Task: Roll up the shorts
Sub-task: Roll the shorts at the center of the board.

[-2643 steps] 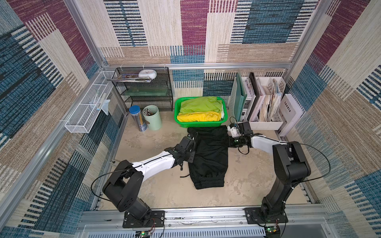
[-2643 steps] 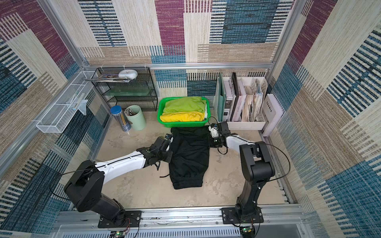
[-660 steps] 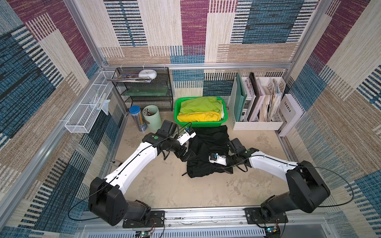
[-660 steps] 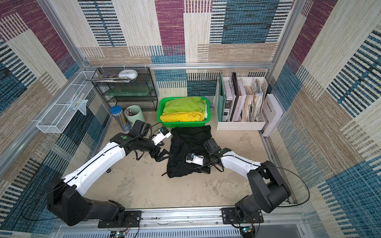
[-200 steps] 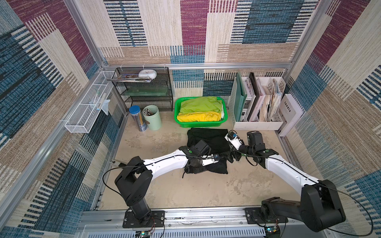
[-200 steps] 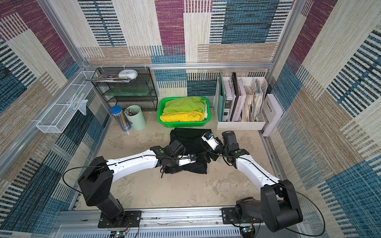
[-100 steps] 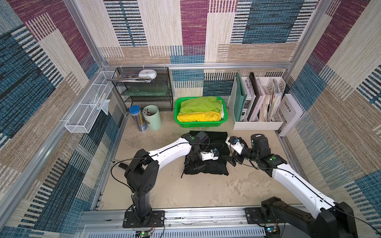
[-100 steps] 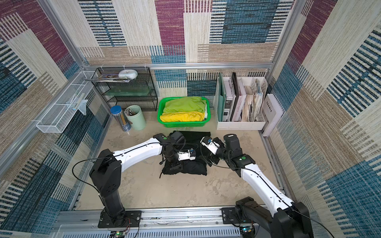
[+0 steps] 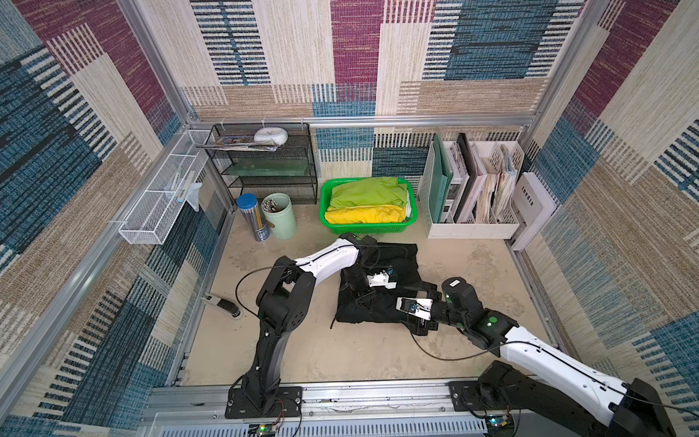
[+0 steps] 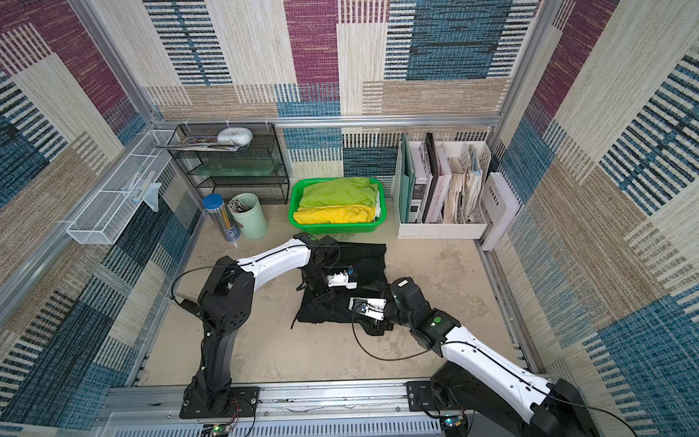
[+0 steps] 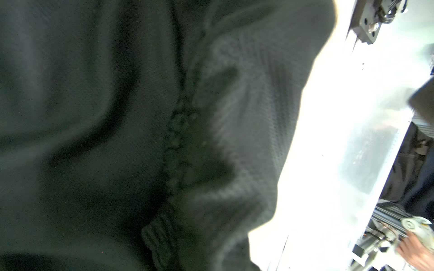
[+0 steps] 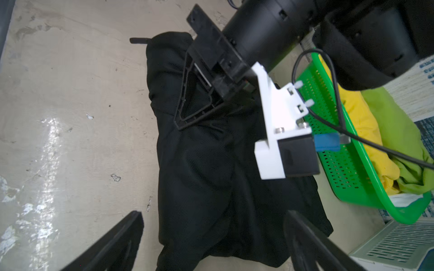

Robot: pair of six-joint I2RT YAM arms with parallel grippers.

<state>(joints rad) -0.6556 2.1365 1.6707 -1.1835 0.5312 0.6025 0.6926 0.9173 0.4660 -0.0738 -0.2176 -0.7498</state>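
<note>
The shorts (image 9: 406,265) lie bunched and partly folded on the beige table (image 9: 340,355), just in front of the green basket (image 9: 327,221). The left gripper (image 12: 187,110) pinches their fabric, jaws nearly closed. The right gripper (image 12: 213,213) hovers at their right front corner, jaws spread wide, holding nothing.

The shorts (image 9: 372,312), first stretched long from 12 to 6 o'clock, are now doubled back into a short bundle, with the 6 o'clock end drawn up. The left gripper (image 9: 361,299) has moved from their 9 o'clock edge onto the cloth. The right gripper (image 9: 407,312) has swung from their 3 o'clock side down to their 5 o'clock corner.
</note>
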